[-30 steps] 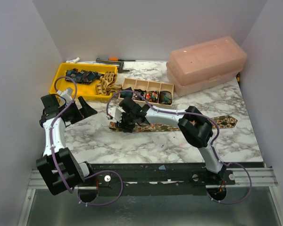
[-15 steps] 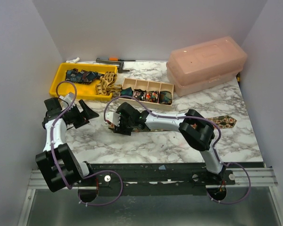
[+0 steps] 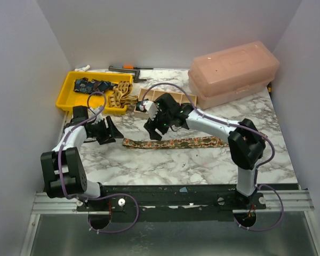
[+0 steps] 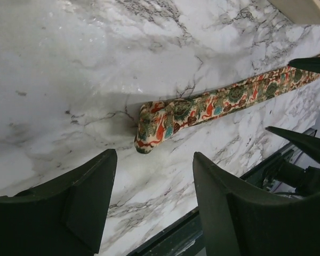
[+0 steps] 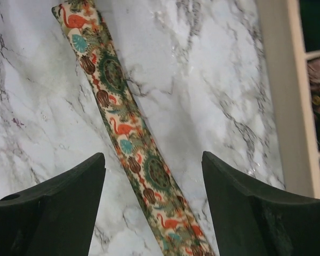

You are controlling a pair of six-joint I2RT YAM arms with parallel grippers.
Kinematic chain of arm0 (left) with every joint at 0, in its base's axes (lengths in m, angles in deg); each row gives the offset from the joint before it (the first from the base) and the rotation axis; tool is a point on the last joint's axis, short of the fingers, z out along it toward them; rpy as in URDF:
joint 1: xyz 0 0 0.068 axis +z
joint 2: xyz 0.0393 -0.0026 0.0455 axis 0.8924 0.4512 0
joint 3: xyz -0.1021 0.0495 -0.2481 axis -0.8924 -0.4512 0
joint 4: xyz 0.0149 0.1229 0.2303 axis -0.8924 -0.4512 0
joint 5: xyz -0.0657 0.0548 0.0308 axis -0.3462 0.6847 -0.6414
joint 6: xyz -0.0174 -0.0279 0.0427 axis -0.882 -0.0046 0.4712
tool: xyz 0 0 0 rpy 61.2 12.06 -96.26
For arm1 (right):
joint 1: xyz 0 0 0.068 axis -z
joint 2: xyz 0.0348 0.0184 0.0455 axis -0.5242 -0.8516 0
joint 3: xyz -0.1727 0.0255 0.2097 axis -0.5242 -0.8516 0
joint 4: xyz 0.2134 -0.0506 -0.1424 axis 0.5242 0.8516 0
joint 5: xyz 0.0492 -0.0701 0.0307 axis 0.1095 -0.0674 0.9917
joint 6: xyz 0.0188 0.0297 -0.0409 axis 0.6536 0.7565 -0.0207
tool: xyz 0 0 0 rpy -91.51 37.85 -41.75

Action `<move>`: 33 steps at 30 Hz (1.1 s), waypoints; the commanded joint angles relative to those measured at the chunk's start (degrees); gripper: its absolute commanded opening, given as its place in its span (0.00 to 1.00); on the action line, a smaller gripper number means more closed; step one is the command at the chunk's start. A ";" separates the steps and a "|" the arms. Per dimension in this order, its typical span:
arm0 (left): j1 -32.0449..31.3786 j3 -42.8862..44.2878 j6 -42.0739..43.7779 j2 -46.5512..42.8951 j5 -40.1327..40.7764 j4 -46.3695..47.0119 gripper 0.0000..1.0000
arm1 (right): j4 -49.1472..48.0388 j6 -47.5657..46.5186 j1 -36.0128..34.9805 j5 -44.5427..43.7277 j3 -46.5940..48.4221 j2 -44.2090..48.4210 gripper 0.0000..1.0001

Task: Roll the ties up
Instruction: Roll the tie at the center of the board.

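- Left wrist view: my left gripper (image 4: 154, 156) has its jaws spread with nothing between them; only the marble table (image 4: 69, 69) shows in the gap.
- Just past the fingertips, at 12 o'clock, lies the slightly curled narrow end of the patterned tie (image 4: 202, 106). The strip runs off toward 2 o'clock.
- Right wrist view: my right gripper (image 5: 152, 156) is also spread wide. The same tie passes through its gap from 11 o'clock down to 6 o'clock, and neither finger pinches the cloth.
- At 3 o'clock in that view I see the wall of the wooden divided box (image 5: 288, 96), with rolled ties (image 5: 316, 106) in its compartments.
- Top external view: the patterned tie lies flat across the middle of the table, stretched from 9 o'clock to 3 o'clock. My left gripper sits at its 9 o'clock end, and my right gripper is over the strip close to that end.
- At 10 o'clock the yellow tray (image 3: 64, 97) holds a dark blue tie (image 3: 90, 85), and a tan tie (image 3: 120, 97) spills over its rim.
- At 1 o'clock stands the pink lidded box (image 3: 234, 72).
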 commanded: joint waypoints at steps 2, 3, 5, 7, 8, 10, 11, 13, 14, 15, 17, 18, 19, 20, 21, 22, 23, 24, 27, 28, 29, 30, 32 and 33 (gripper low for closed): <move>-5.57 5.32 1.87 5.07 4.22 -0.84 0.58 | 4.79 5.07 3.80 6.41 -4.78 5.57 0.74; -6.18 5.99 1.97 6.12 4.52 -1.23 0.56 | 5.11 5.51 4.75 7.01 -5.48 6.03 0.74; -7.18 6.89 2.23 7.70 5.44 -2.14 0.52 | 6.45 6.33 6.97 8.59 -6.24 6.85 0.73; -7.57 7.27 2.21 8.83 6.65 -2.81 0.50 | 7.23 6.66 8.71 9.35 -7.06 7.70 0.73; -7.52 7.43 2.25 9.30 7.61 -3.21 0.49 | 7.65 6.54 9.35 9.43 -7.45 8.14 0.73; -7.60 7.25 2.40 9.46 9.73 -3.76 0.49 | 7.84 6.53 10.23 9.37 -8.51 9.38 0.73; -7.61 6.93 2.50 9.25 10.64 -3.93 0.49 | 7.82 6.53 10.55 9.25 -8.94 9.83 0.73; -7.64 5.96 2.66 8.88 11.20 -3.99 0.50 | 7.83 6.54 11.32 9.39 -9.70 10.49 0.72; -7.85 5.29 2.69 8.78 10.88 -3.78 0.49 | 7.86 6.70 11.54 9.74 -9.92 10.57 0.72; -8.02 4.74 2.77 8.50 9.89 -3.41 0.49 | 7.83 6.87 11.88 10.00 -10.00 10.43 0.72; -8.49 3.66 2.62 7.94 7.33 -2.38 0.48 | 8.04 7.58 12.37 10.61 -9.84 9.92 0.71; -8.85 3.26 2.45 7.73 5.88 -1.88 0.48 | 8.16 8.09 12.85 11.33 -9.76 9.74 0.71; -9.16 2.92 2.34 7.62 4.91 -1.31 0.48 | 8.30 8.62 13.38 11.89 -9.74 9.41 0.71; -9.41 2.72 2.34 7.57 4.46 -0.87 0.48 | 8.34 8.94 14.00 12.36 -9.74 9.27 0.71; -9.69 2.62 2.34 7.64 4.45 -0.38 0.48 | 8.63 9.11 14.52 12.71 -9.82 9.24 0.70; -9.72 2.54 2.34 7.85 4.14 0.05 0.47 | 8.85 9.16 15.05 12.76 -10.03 9.35 0.69; -9.72 2.51 2.34 7.94 3.73 0.34 0.45 | 9.04 9.24 15.64 12.78 -10.37 9.61 0.69; -9.76 2.58 2.34 8.05 3.32 0.51 0.39 | 9.26 9.25 16.42 12.97 -10.79 9.95 0.68; -10.01 2.32 2.48 6.79 0.22 1.38 0.20 | 10.39 9.16 19.07 14.25 -11.73 10.86 0.67; -10.18 2.03 2.03 5.86 -0.74 2.04 0.15 | 10.82 9.11 19.62 14.65 -11.83 11.09 0.67; -10.38 1.58 1.48 4.85 -2.12 2.81 0.11 | 11.25 9.07 20.15 14.93 -11.91 11.21 0.67; -10.85 1.12 1.00 3.56 -3.04 3.59 0.07 | 11.50 9.07 20.54 15.20 -12.09 11.37 0.66; -12.45 0.77 0.58 1.58 -4.52 4.66 0.04 | 12.14 9.16 21.32 16.50 -12.37 11.46 0.66; -13.17 0.78 0.58 0.82 -4.79 4.95 0.03 | 12.34 9.31 21.75 17.43 -12.46 11.50 0.66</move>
